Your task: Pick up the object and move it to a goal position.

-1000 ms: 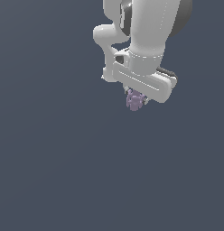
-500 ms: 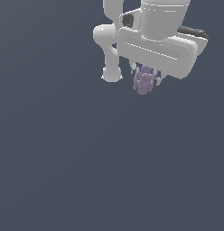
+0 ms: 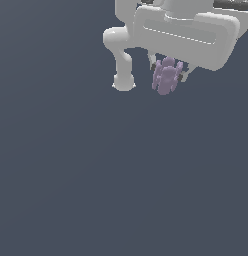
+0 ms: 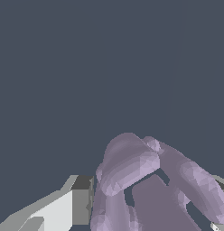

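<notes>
The gripper (image 3: 167, 76) is pinching the object (image 3: 166, 76), a pale-purple ribbed lump hanging below the white hand. Over the last second both have swung toward the exterior view's right and appear larger. Carriage appears under way; no goal marker is visible.

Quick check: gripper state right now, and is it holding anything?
Gripper: closed on the purple object, held up off the surface.
</notes>
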`<state>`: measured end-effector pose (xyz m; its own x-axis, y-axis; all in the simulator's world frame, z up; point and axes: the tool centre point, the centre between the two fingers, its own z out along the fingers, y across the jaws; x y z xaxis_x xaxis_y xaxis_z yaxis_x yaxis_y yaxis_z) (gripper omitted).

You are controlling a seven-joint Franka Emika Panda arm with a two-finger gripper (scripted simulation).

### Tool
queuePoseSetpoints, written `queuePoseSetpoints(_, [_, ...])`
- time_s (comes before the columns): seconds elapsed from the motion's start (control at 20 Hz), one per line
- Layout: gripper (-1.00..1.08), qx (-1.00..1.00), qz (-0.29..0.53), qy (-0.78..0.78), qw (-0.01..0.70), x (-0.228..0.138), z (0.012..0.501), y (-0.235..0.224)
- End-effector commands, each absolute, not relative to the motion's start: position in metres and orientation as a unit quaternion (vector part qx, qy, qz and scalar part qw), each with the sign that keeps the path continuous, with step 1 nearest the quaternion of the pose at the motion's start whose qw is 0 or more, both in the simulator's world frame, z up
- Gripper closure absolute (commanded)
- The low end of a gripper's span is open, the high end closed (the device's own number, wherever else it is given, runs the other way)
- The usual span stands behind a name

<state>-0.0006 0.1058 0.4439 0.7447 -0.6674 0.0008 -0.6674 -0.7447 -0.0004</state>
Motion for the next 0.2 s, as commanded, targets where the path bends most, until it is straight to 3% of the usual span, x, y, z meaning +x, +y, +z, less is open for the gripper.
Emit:
queuePoseSetpoints(0.0, [1.08,-0.934,0.0,0.357,0.0,0.0002,0.4479,0.1064])
queuePoseSetpoints(0.15, [1.08,-0.934,0.0,0.357,0.0,0.0005,0.4493,0.1066])
